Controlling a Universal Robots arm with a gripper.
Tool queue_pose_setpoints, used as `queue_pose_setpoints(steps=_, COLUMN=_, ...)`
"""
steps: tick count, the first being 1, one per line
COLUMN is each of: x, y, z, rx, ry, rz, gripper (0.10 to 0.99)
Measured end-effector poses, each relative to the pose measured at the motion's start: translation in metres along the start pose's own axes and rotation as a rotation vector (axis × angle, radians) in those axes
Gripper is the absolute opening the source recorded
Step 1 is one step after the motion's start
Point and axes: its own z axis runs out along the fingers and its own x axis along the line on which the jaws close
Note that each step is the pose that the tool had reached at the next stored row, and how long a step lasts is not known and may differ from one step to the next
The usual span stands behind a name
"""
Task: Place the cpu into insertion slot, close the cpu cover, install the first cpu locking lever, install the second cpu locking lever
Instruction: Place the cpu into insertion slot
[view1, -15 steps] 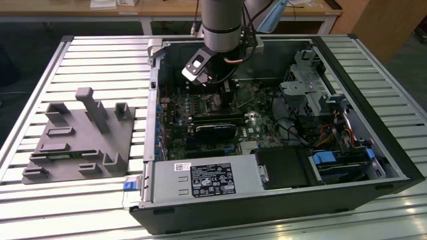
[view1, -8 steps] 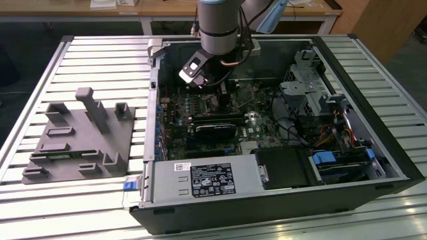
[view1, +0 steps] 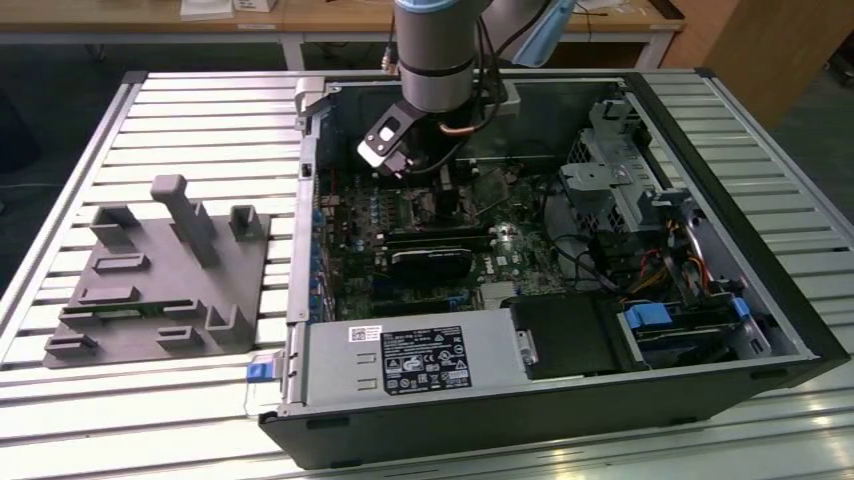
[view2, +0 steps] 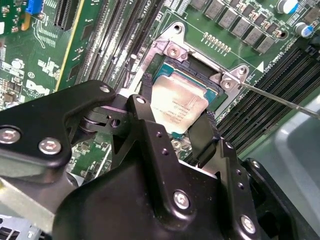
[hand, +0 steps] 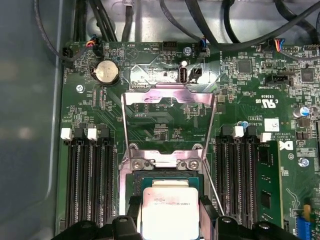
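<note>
My gripper (view2: 175, 120) is shut on the cpu (view2: 177, 102), a pale silver square chip with a black finger (view2: 145, 110) on each of two opposite edges. In both wrist views the chip sits slightly tilted right over the insertion slot (view2: 198, 75), partly covering its dark centre. The same cpu (hand: 170, 210) and gripper (hand: 170, 217) appear in the first wrist view. There the cpu cover (hand: 165, 95), a silver frame with a cut-out middle, stands swung open beyond the slot (hand: 134, 177). A thin locking lever rod (view2: 280, 100) sticks out sideways, unlatched. In the exterior view the gripper (view1: 420, 185) is low inside the case.
Long black memory slots (hand: 90, 185) flank the socket on both sides. The open computer case (view1: 747, 330) holds a power supply box (view1: 414, 365), a black ribbed block (view1: 427, 255) and a drive cage (view1: 614, 180). A grey fixture (view1: 160, 280) lies on the slatted table at the exterior view's left.
</note>
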Motion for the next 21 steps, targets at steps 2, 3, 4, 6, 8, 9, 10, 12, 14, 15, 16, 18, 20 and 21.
queue_pose_setpoints(steps=2, x=0.0009, y=-0.0001, z=0.0007, rx=0.0, ry=0.0005, rz=0.002, gripper=0.541)
queue_pose_setpoints(steps=3, x=0.0011, y=-0.0001, z=0.0011, rx=0.0, ry=0.0011, rz=0.002, gripper=0.541)
queue_pose_setpoints(steps=4, x=0.0011, y=-0.0001, z=0.0013, rx=0.0, ry=0.0017, rz=0.002, gripper=0.541)
queue_pose_setpoints(steps=6, x=0.0013, y=-0.0002, z=0.0021, rx=0.0, ry=0.0026, rz=0.002, gripper=0.541)
queue_pose_setpoints(steps=8, x=0.0015, y=-0.0003, z=0.0027, rx=0.0, ry=0.0033, rz=0.002, gripper=0.541)
queue_pose_setpoints(steps=9, x=0.0015, y=-0.0003, z=0.0031, rx=0.0, ry=0.0035, rz=0.0, gripper=0.541)
queue_pose_setpoints(steps=10, x=0.0016, y=-0.0004, z=0.0035, rx=0.0, ry=0.0037, rz=-0.001, gripper=0.541)
queue_pose_setpoints(steps=12, x=0.0016, y=-0.0004, z=0.0041, rx=-0.001, ry=0.0042, rz=-0.007, gripper=0.541)
queue_pose_setpoints(steps=14, x=0.0016, y=-0.0005, z=0.0045, rx=-0.001, ry=0.0051, rz=-0.017, gripper=0.541)
queue_pose_setpoints(steps=15, x=0.0016, y=-0.0005, z=0.0047, rx=-0.001, ry=0.0054, rz=-0.02, gripper=0.541)
queue_pose_setpoints(steps=16, x=0.0016, y=-0.0005, z=0.0048, rx=-0.001, ry=0.0054, rz=-0.021, gripper=0.541)
queue_pose_setpoints(steps=18, x=0.0017, y=-0.0005, z=0.0054, rx=-0.001, ry=0.0058, rz=-0.021, gripper=0.541)
queue_pose_setpoints(steps=20, x=0.0016, y=-0.0006, z=0.006, rx=-0.001, ry=0.0056, rz=-0.021, gripper=0.541)
queue_pose_setpoints(steps=21, x=0.0016, y=-0.0006, z=0.006, rx=-0.001, ry=0.0055, rz=-0.021, gripper=0.541)
